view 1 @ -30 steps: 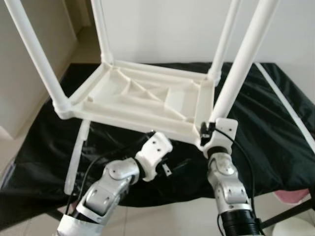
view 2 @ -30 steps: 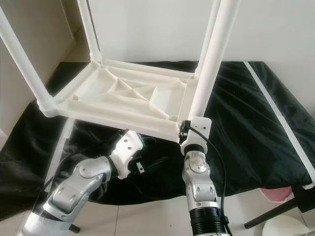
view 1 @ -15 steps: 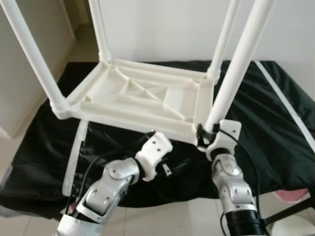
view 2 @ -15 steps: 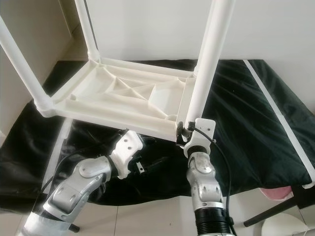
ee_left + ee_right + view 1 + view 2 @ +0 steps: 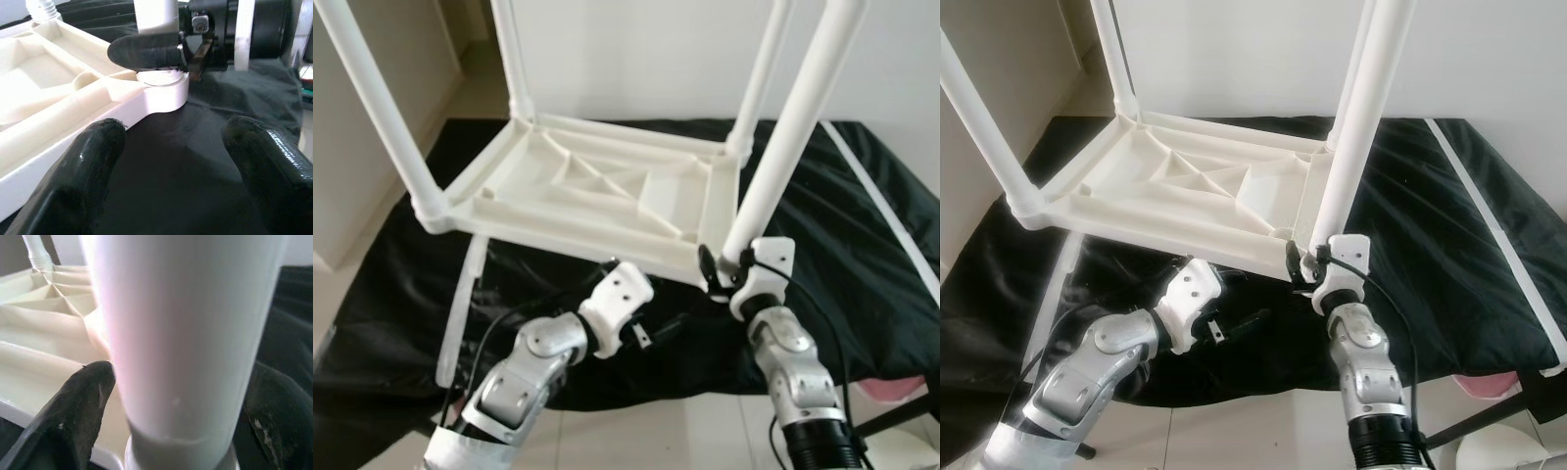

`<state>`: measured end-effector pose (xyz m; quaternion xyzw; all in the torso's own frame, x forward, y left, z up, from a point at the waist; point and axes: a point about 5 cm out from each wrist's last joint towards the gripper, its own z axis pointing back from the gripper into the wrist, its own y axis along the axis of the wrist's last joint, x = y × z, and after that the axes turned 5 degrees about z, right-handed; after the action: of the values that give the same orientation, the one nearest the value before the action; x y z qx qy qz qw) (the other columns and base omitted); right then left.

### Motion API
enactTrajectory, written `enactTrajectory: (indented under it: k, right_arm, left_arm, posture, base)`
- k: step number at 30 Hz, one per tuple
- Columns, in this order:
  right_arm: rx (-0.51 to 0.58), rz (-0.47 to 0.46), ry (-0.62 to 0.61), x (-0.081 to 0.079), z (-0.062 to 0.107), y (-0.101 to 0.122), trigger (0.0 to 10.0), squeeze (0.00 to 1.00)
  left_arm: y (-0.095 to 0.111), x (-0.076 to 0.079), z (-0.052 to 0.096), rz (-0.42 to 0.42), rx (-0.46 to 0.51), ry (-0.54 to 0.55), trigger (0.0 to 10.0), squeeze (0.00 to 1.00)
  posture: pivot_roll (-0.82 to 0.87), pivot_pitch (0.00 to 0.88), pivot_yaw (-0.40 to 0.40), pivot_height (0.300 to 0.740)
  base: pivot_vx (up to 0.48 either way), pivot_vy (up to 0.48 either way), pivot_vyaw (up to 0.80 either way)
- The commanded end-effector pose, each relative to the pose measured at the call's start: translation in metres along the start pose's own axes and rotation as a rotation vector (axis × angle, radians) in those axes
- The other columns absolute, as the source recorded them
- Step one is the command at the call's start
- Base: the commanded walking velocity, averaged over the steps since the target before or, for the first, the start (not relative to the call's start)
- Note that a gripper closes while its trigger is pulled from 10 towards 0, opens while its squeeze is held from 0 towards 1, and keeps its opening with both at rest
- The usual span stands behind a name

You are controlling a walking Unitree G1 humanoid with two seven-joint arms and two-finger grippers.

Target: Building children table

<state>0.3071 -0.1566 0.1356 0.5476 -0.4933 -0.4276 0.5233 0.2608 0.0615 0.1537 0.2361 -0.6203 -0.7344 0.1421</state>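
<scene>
A white plastic children's table (image 5: 597, 201) lies upside down on a black cloth (image 5: 847, 255), its ribbed underside facing up and four white legs rising from the corners. The right gripper (image 5: 1304, 262) is clenched around the base of the near right leg (image 5: 783, 162), just above that leg's socket at the tabletop's near right corner; in the right wrist view a black finger (image 5: 78, 411) sits on each side of the leg.

The left gripper (image 5: 171, 176) is released, its two fingers spread wide and grasping nothing. It sits low over the cloth, just outside the tabletop's near edge, pointing toward the corner that the right gripper holds.

A flat white strip runs along the cloth in front of the tabletop's near edge, by its near left corner, and another white strip (image 5: 881, 211) runs along the cloth well to the tabletop's right. Bare cloth extends between the tabletop and that strip. A white wall (image 5: 636, 59) stands behind the tabletop's far edge.
</scene>
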Motion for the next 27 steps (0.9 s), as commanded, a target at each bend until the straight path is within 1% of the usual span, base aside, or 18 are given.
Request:
enactTrajectory:
  k: [1,4,7,8,10,15,17,19,20,22,25,26,27]
  right_arm:
    - [0.002,-0.004,0.031,0.002,-0.002,-0.001,10.0,0.0]
    - [0.003,0.001,0.055,0.003,-0.003,-0.001,10.0,0.0]
    - [0.016,0.056,0.143,0.007,-0.008,0.002,10.0,0.0]
    - [0.016,0.056,0.143,0.007,-0.008,0.002,10.0,0.0]
    - [0.006,0.09,0.206,0.009,-0.011,0.001,10.0,0.0]
    - [-0.002,0.123,0.303,0.008,-0.012,-0.001,10.0,0.0]
    - [-0.002,0.123,0.303,0.008,-0.012,-0.001,10.0,0.0]
    - [-0.01,0.158,0.374,0.008,-0.013,-0.002,10.0,0.0]
    - [-0.01,0.158,0.374,0.008,-0.013,-0.002,10.0,0.0]
    - [-0.021,0.183,0.414,0.009,-0.014,-0.003,10.0,0.0]
    - [-0.037,0.203,0.421,0.016,-0.015,-0.005,10.0,0.0]
    - [-0.037,0.203,0.421,0.016,-0.015,-0.005,10.0,0.0]
    - [-0.038,0.205,0.422,0.018,-0.015,-0.005,6.4,0.0]
  left_arm:
    - [-0.003,-0.003,0.001,-0.005,-0.014,0.031,10.0,0.0]
    - [-0.003,-0.004,0.0,-0.006,-0.014,0.033,10.0,0.0]
    - [-0.002,-0.005,0.001,-0.012,-0.015,0.041,10.0,0.0]
    - [-0.002,-0.005,0.001,-0.012,-0.015,0.041,10.0,0.0]
    - [-0.003,-0.003,0.002,-0.014,-0.017,0.037,10.0,0.0]
    - [-0.005,-0.002,0.002,-0.032,-0.024,0.043,10.0,0.0]
    - [-0.005,-0.002,0.002,-0.032,-0.024,0.043,10.0,0.0]
    - [-0.005,0.0,0.001,-0.044,-0.024,0.039,10.0,0.0]
    - [-0.005,0.0,0.001,-0.044,-0.024,0.039,10.0,0.0]
    - [-0.006,0.001,0.0,-0.049,-0.023,0.034,10.0,0.0]
    - [-0.005,0.002,0.0,-0.049,-0.021,0.029,10.0,0.0]
    - [-0.005,0.002,0.0,-0.049,-0.021,0.029,10.0,0.0]
    - [-0.005,0.002,0.0,-0.049,-0.021,0.028,10.0,0.0]
  posture:
    - [0.04,0.056,-0.036,0.74]
    - [0.04,0.065,-0.035,0.74]
    - [0.05,0.068,-0.033,0.74]
    - [0.05,0.068,-0.033,0.74]
    - [0.05,0.065,-0.031,0.74]
    - [0.05,0.062,-0.033,0.74]
    - [0.05,0.062,-0.033,0.74]
    - [0.04,0.056,-0.029,0.74]
    - [0.04,0.056,-0.029,0.74]
    - [0.04,0.053,-0.027,0.74]
    - [0.04,0.051,-0.026,0.74]
    - [0.04,0.051,-0.026,0.74]
    - [0.04,0.05,-0.026,0.74]
  base:
    - [0.0,0.0,0.0]
    - [0.0,0.0,0.0]
    - [0.0,0.0,0.0]
    - [0.0,0.0,0.0]
    - [0.0,0.0,0.0]
    - [0.0,0.0,0.0]
    - [0.0,0.0,0.0]
    - [0.0,0.0,0.0]
    - [0.0,0.0,0.0]
    - [0.0,0.0,0.0]
    - [0.0,0.0,0.0]
    - [0.0,0.0,0.0]
    - [0.0,0.0,0.0]
